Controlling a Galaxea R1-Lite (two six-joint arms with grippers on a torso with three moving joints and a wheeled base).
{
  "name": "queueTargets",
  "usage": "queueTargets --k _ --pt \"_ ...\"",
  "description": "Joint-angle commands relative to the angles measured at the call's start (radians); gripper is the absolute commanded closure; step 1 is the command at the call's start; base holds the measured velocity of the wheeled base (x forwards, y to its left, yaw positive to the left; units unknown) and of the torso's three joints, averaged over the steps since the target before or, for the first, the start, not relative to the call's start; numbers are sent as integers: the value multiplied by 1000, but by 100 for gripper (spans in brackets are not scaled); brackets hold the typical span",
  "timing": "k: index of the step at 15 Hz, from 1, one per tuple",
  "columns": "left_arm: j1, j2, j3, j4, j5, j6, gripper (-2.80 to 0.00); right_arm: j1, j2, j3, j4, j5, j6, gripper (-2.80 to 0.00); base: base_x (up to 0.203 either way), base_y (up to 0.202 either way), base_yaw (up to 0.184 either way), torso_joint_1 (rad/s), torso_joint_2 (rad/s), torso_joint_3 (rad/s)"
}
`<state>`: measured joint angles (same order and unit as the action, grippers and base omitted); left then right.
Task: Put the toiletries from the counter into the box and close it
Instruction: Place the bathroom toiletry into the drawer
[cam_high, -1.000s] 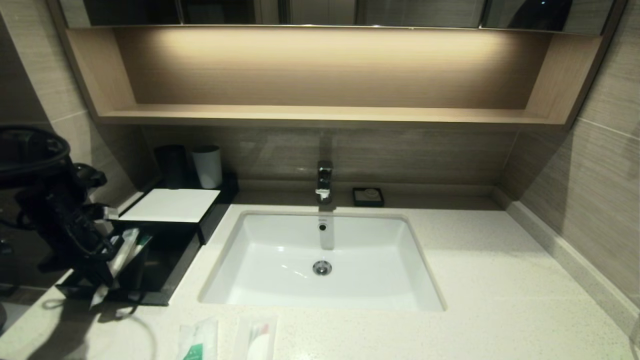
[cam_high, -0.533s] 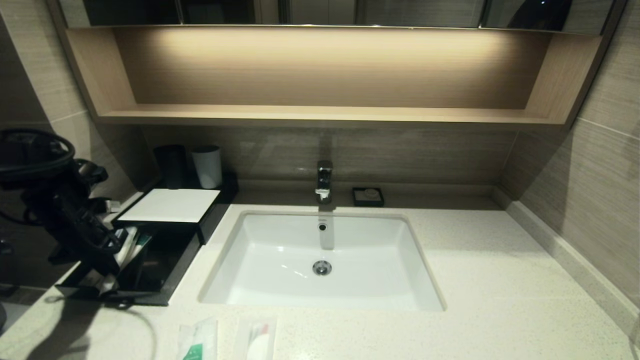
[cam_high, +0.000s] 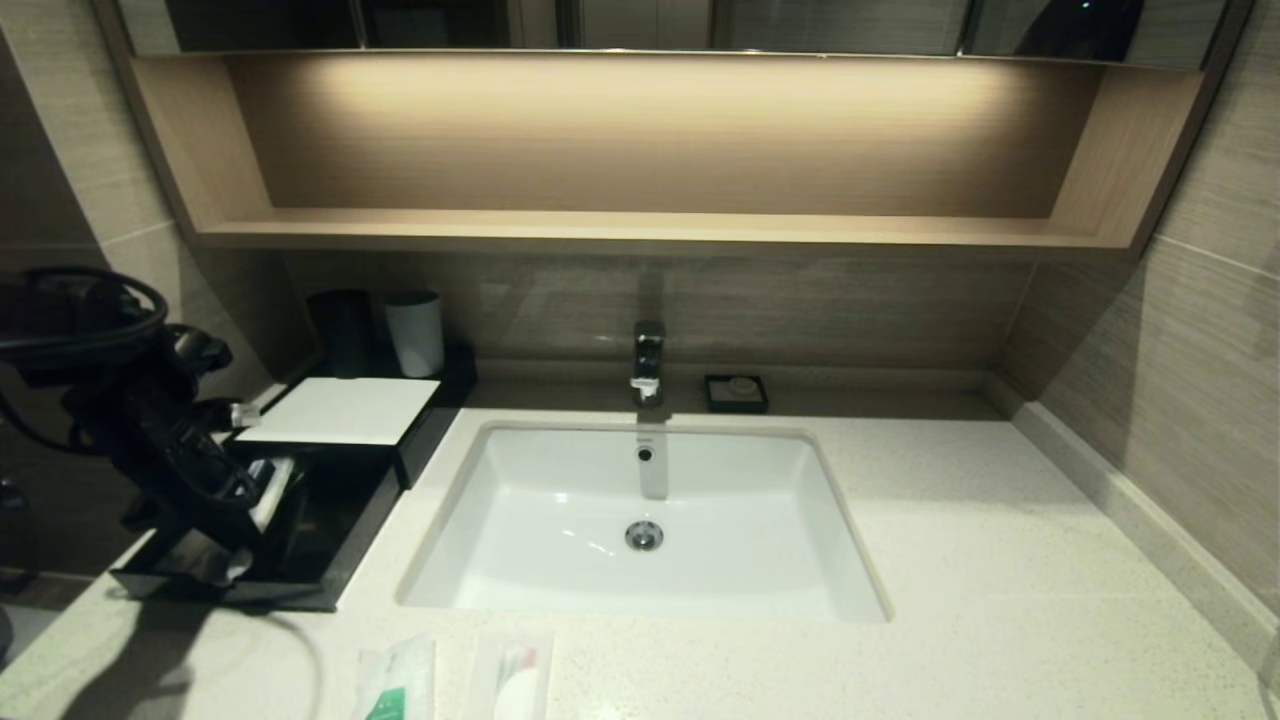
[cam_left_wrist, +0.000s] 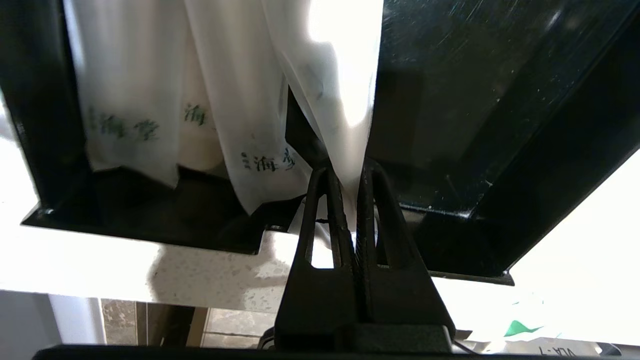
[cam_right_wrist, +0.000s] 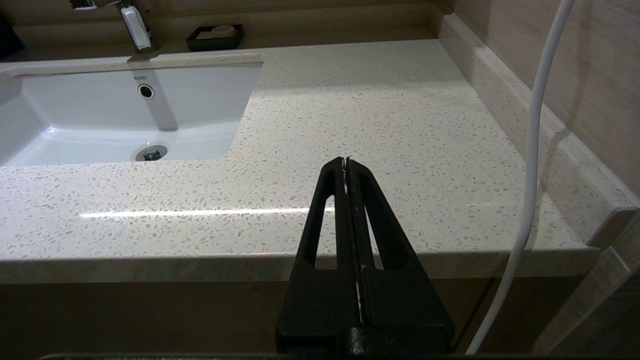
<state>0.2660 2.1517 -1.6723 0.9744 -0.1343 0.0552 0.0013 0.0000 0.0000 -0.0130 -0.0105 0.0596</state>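
Note:
The black box (cam_high: 340, 410) with a white top panel stands left of the sink, and its drawer (cam_high: 330, 545) is pulled out. My left gripper (cam_high: 238, 540) hangs over the drawer's front, shut on a long white toothbrush packet (cam_left_wrist: 345, 75) that reaches into the drawer (cam_left_wrist: 475, 100). Three other packets with green labels (cam_left_wrist: 130, 100) lie inside. A green-marked sachet (cam_high: 395, 685) and a packet with a white round piece (cam_high: 515, 680) lie on the counter (cam_high: 950, 560) at the front edge. My right gripper (cam_right_wrist: 346, 160) is shut and empty off the counter's front right edge.
A white sink (cam_high: 560, 500) with a faucet (cam_high: 648, 362) sits mid-counter. A black cup (cam_high: 343, 330) and a white cup (cam_high: 415, 332) stand behind the box. A small black soap dish (cam_high: 736, 393) is by the back wall. A white cable (cam_right_wrist: 530, 175) hangs beside the right gripper.
My left gripper has moved right and further over the open drawer, carrying the packet deeper into it. The right arm has not moved.

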Motion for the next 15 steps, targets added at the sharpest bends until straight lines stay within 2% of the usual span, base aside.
queueTargets --k 1,3,15 --pt "-15 9 2 -19 -6 0 0 0 2 0 -1 0 0 0 0 0 0 0 0 0" --pt "-30 10 2 -23 -7 2 0 0 2 0 -1 0 0 0 0 0 0 0 0 0" --pt "-8 -16 40 -45 19 6 0 0 1 0 -1 0 0 0 0 0 0 0 0 0"
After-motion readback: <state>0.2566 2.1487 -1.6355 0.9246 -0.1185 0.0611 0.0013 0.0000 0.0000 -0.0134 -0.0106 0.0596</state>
